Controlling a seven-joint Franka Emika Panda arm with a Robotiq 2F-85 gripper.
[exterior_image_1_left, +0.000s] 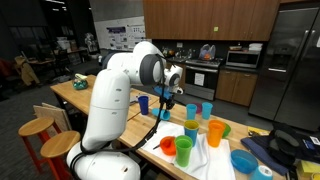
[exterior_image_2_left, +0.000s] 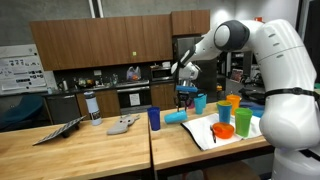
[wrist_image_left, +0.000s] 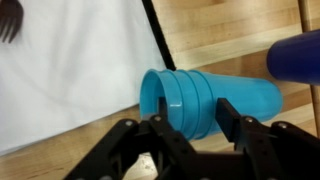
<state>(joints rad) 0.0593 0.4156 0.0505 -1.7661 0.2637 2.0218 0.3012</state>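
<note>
We judge rolling to be the main risk here. The light blue cup (wrist_image_left: 215, 100) lies on its side between the fingers, and a round wall like that could turn away if one finger pressed it harder than the other. A push along its length could also send it into the dark blue cup (wrist_image_left: 295, 55) near its base end, or skid its open mouth onto the white cloth (wrist_image_left: 70, 80) just beside the rim. The cup looks thin and ribbed, so we think a hard squeeze across the middle might dent it or make it pop out sideways.

The fingers (wrist_image_left: 230, 120) stand partly spread, with the light blue cup held between them. In the wrist view one is inside the cup's mouth, the other outside against its body. The cup lies crosswise to them, with its mouth toward the cloth and its base toward the dark blue cup. In an exterior view the light blue cup (exterior_image_2_left: 175, 117) is at the fingertips, held between them. A fork (wrist_image_left: 10, 22) lies on the cloth, well apart from all this
</note>
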